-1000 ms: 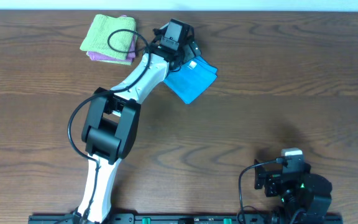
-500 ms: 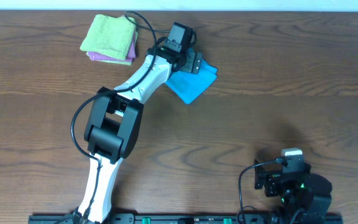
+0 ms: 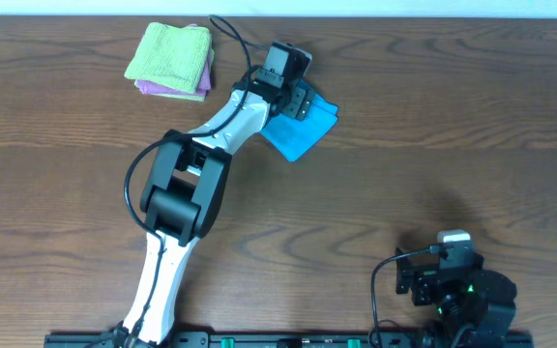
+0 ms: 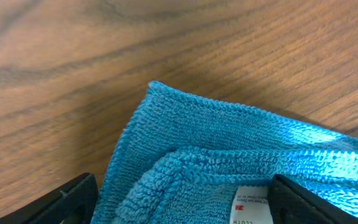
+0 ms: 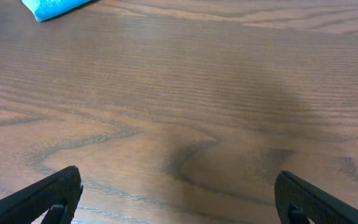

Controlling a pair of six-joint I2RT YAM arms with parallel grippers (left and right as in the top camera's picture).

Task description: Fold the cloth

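The blue cloth [image 3: 305, 135] lies folded on the wooden table at the back middle. In the left wrist view it [image 4: 229, 137] fills the lower frame, with a folded-over layer and a white tag [image 4: 251, 204] showing. My left gripper [image 3: 296, 100] sits over the cloth's upper left part. Its fingers [image 4: 182, 205] are spread wide on either side of the cloth, open and not clamped. My right gripper [image 3: 433, 275] rests at the front right, open and empty [image 5: 179, 199]. It sees only a corner of the blue cloth [image 5: 55, 7] far off.
A stack of folded cloths, green on top of purple [image 3: 170, 58], lies at the back left, near the left arm's cable. Bare wooden table [image 3: 404, 184] stretches between the blue cloth and the right arm.
My left gripper has lowered slightly over the blue cloth, covering the white tag seen from overhead earlier. The cloth and the right arm have not moved.
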